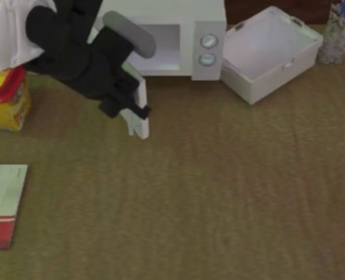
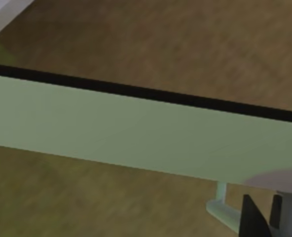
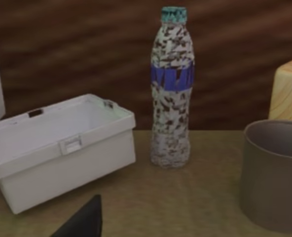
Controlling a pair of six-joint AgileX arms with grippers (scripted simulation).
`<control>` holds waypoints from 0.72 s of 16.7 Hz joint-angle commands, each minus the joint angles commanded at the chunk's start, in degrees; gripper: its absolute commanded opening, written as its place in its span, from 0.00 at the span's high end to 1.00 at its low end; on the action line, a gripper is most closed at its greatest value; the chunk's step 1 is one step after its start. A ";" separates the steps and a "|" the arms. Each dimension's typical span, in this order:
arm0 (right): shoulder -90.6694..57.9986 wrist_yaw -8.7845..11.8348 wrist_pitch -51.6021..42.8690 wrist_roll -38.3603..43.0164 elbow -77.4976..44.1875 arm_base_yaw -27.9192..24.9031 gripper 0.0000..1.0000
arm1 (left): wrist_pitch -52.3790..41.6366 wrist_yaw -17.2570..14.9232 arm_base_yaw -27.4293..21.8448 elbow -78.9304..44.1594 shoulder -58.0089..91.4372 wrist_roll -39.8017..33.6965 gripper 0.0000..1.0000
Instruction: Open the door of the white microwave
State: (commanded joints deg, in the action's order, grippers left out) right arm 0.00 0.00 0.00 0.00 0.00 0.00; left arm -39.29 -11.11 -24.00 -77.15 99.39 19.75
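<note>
Left tool (image 1: 138,108) at door (image 1: 138,116) (swung outward), microwave (image 1: 184,35) open

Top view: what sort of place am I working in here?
Likely a rendered kitchen-style tabletop: a microwave with its door swung open by the left gripper, a white bin and a bottle on the table.

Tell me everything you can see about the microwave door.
The door is a flat white panel, swung wide open so it juts out from the microwave toward the table's front, seen nearly edge-on from above. The cavity behind it is exposed and looks empty. The left gripper is at its outer edge, near the handle. The left wrist view shows its pale face with a dark edge strip.
</note>
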 joint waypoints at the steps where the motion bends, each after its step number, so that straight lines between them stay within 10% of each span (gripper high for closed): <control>1: 0.00 0.00 0.00 0.00 0.00 0.00 0.00 | 0.00 0.00 0.00 0.00 0.00 0.00 1.00; 12: 0.00 0.00 0.00 0.00 0.00 0.00 0.00 | -1.12 -2.61 1.84 0.66 -0.84 4.87 1.00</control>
State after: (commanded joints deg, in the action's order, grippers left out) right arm 0.00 0.00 0.00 0.00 0.00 0.00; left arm -40.40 -13.72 -22.16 -76.50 98.55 24.62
